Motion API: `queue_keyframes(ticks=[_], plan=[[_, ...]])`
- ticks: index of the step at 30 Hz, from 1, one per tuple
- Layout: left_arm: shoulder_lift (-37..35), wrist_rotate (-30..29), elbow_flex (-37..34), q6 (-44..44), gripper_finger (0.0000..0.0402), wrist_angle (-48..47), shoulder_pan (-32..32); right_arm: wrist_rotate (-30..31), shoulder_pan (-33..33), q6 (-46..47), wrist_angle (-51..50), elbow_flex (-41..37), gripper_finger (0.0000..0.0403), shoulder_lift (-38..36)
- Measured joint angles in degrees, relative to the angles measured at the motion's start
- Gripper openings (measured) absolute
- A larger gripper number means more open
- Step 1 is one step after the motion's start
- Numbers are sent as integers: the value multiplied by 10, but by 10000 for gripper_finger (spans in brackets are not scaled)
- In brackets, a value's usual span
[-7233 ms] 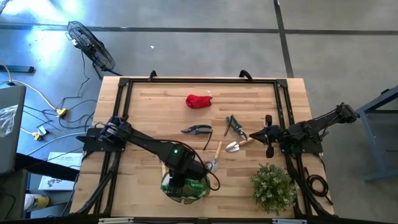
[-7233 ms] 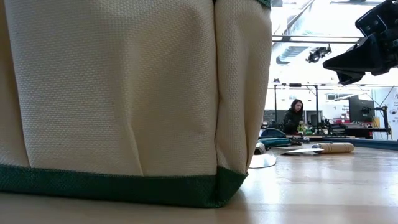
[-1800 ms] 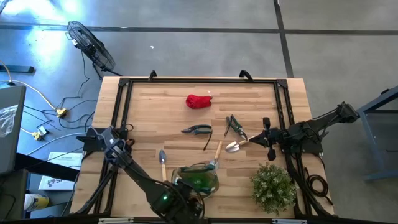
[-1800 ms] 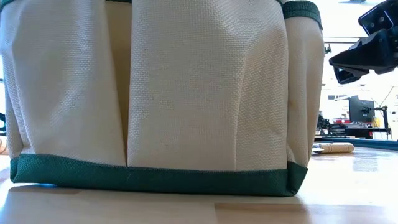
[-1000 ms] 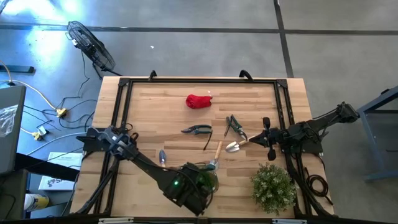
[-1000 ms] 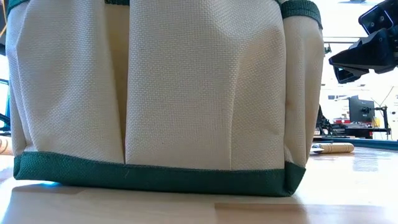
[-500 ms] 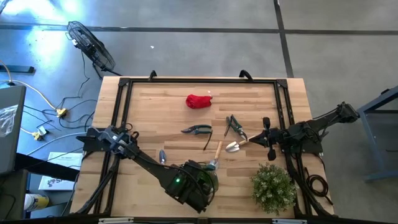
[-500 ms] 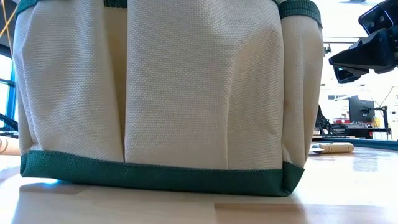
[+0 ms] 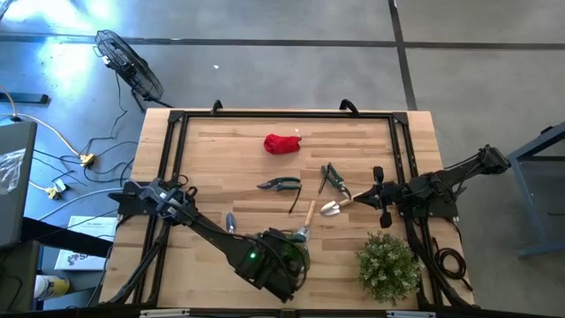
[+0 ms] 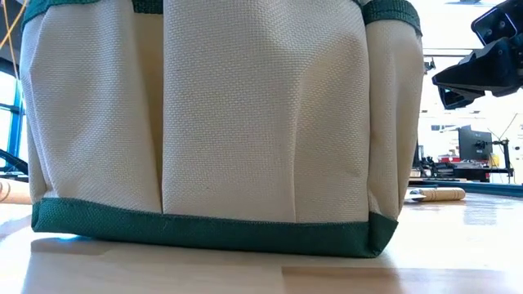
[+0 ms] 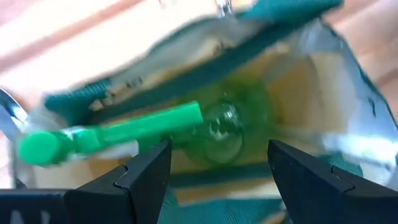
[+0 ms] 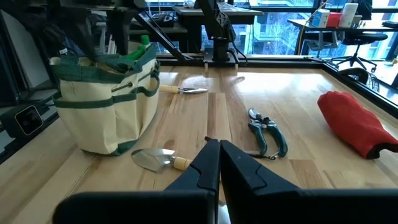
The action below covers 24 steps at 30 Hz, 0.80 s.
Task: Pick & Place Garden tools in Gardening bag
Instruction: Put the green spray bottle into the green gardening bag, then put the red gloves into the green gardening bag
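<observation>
High view shows you the gardening bag [image 9: 284, 256] near the table's front edge, your left gripper [image 11: 214, 165] spread wide just above its mouth — a green spray bottle lies inside. Your right gripper [image 12: 219, 163] waits pinched shut, holding nothing, near the trowel [image 9: 334, 208] and shears [image 9: 334, 180].

The left arm is stretched from the table's left side toward the near edge, its wrist bent downward and the left gripper [image 11: 214, 168] held with fingers [image 11: 148, 171] spread wide. The right arm is parked at the right side, the right gripper [image 12: 219, 163] pressed fully together.
</observation>
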Motion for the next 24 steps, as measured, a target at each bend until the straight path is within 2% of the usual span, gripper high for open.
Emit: queue_keyframes(ticks=[4, 9, 14, 24], plan=[[0, 36, 0, 0, 260, 21, -3, 0, 0, 2, 0, 0, 3, 0], [0, 40, 0, -12, 260, 35, -9, 0, 0, 2, 0, 0, 3, 0], [0, 77, 0, -20, 260, 45, -16, 0, 0, 4, -4, 0, 3, 0], [0, 80, 0, -3, 260, 118, -31, 0, 0, 4, -10, 0, 3, 0]])
